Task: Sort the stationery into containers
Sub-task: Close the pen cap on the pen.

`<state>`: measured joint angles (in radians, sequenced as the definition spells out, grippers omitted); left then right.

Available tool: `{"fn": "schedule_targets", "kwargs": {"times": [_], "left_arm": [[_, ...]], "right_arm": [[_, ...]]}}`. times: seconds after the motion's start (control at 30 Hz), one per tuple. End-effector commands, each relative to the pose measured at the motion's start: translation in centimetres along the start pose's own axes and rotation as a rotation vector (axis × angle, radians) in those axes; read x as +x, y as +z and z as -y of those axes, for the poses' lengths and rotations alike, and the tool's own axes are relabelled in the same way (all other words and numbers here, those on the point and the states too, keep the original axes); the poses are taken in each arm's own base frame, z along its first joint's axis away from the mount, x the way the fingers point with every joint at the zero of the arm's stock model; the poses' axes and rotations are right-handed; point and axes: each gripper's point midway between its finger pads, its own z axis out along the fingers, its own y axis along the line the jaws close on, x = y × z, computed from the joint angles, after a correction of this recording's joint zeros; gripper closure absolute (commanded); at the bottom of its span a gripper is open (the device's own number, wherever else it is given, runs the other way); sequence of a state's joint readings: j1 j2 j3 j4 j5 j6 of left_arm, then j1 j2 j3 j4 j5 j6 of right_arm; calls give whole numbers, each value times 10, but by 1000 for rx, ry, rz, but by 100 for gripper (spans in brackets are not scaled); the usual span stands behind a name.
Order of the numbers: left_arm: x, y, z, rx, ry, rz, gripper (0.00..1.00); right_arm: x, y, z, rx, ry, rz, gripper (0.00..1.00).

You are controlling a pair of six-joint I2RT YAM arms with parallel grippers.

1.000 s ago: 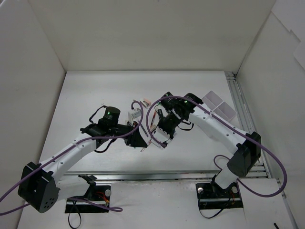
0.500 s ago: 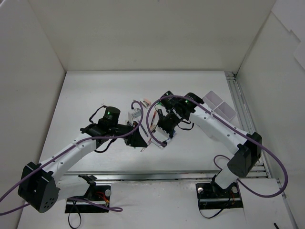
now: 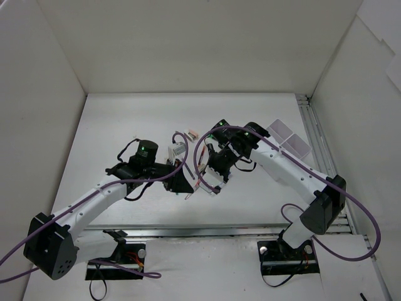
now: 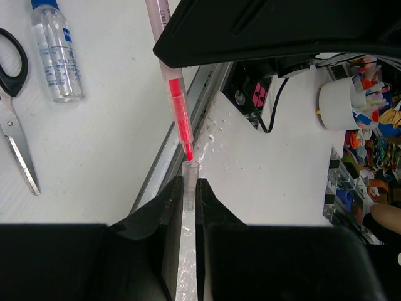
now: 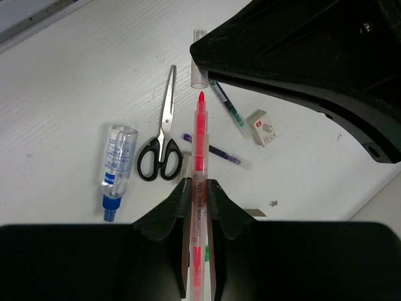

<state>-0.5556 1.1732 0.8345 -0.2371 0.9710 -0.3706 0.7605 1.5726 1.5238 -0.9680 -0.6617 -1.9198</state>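
We list one white worktop [image 3: 125,125]. Lying flat on it:
- black-handled scissors [image 5: 165,128]
- clear glue bottle [image 5: 118,164], blue-capped, beside the scissor handles
- dark pen [image 5: 219,153] on their other side
- green pen [image 5: 229,110]
- pale eraser [image 5: 263,127] near its end
- white tray [image 3: 294,143] at the right edge

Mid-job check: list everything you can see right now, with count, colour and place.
pink pen: 1, pink-red, uncapped, in the right end effector, tip pointing at the cap
clear cap: 1, transparent, in the left end effector
scissors: 1, black handles, flat on the table
glue bottle: 1, clear with blue cap, lying beside the scissors
green pen: 1, green, on the table
dark pen: 1, purplish, on the table
eraser: 1, beige, near the green pen
organizer tray: 1, white, table's right side
left end effector: shut on the cap
right end effector: shut on the pen
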Motion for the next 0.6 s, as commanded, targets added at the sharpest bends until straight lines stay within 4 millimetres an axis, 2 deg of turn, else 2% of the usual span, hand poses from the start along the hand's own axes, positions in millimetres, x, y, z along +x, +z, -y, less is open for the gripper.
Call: {"fn": "schedule_targets", "kwargs": {"times": [0.0,0.57], "left_arm": [[-24,-4,18,43,96,55,100],[-24,-4,14,17,83,64,100]], "right_arm": [[-14,-7,3,25,-45,18,100],[-22,10,2,-1,-63,81,100]]}}
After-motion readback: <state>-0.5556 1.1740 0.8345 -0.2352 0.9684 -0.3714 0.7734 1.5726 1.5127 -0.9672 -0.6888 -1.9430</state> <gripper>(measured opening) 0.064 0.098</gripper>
